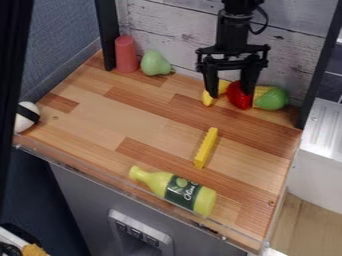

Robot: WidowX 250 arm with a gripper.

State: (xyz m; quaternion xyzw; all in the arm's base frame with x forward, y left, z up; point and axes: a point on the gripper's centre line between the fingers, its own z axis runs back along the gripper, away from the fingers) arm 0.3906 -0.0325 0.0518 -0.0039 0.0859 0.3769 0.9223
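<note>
Nearest the camera, a yellow-green bottle [160, 182] lies on its side at the counter's [100, 120] front, perhaps laid flat for stability; a red cylinder [125, 54] stands at the rear, likely upright on its flat base; a green pear [154, 63] rests beside it; farther right, a glossy red piece [236, 96] sits between a green rounded piece [272, 99] and a yellow curved piece [208, 98]; black fingers [250, 79] hang there, spread wide, straddling part of the red piece, apparently gripping nothing, though I cannot tell whether they touch it.
</note>
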